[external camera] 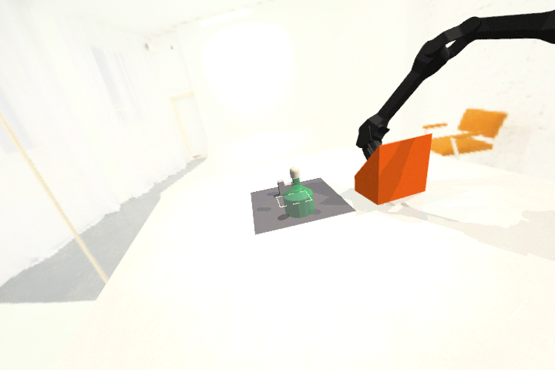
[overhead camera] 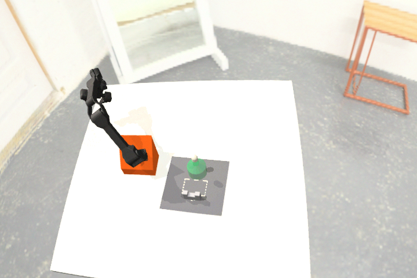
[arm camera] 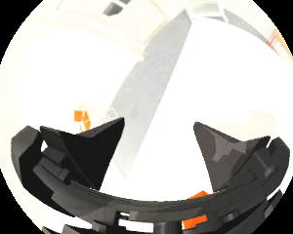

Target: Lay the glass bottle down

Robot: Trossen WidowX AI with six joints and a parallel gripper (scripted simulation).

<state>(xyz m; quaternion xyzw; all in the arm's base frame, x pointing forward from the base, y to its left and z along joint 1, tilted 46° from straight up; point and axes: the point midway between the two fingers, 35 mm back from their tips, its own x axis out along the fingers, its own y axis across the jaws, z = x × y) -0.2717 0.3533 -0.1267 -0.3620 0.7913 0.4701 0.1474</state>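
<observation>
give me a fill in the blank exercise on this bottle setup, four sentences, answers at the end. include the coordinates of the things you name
The green bottle (overhead camera: 196, 169) (external camera: 298, 203) is standing ____.
The block (overhead camera: 138, 141) (external camera: 401, 169) on the table (overhead camera: 248, 131) (external camera: 243, 279) is coloured ____.
The outline (overhead camera: 206, 187) marked on the grey mat (overhead camera: 215, 206) (external camera: 265, 224) is drawn in a ____ line.
The gripper (arm camera: 160, 123) is ____.

Answers: upright; orange; dashed; open

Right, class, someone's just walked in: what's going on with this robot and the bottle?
Nothing is being handled. The green bottle stands upright on a grey mat, beside the dashed outline and the small grey rest. The black arm's gripper is open, well away from it. The bottle has yet to be laid down.
</observation>
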